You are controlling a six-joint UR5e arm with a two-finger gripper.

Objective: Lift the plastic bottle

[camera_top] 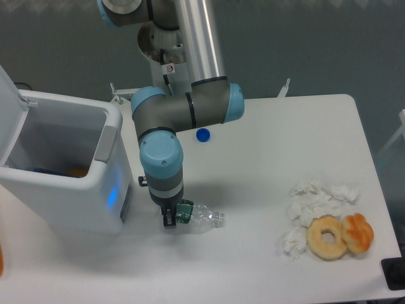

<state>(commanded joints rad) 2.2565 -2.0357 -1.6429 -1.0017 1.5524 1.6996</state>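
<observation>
The plastic bottle (204, 218) lies on its side on the white table (272, 139), clear and crinkled, with its dark green label band at the left end. My gripper (172, 218) points straight down over that left end. Its fingers are closed on the green band, which looks squeezed between them. The blue wrist above hides most of the fingers. The bottle's neck points right, away from the gripper.
A white bin (63, 171) with its lid up stands just left of the gripper. A small blue cap (202, 134) sits behind the arm. Crumpled tissues (316, 201) and two donuts (328, 237) lie at the right front. A dark object (393, 273) is at the table's corner.
</observation>
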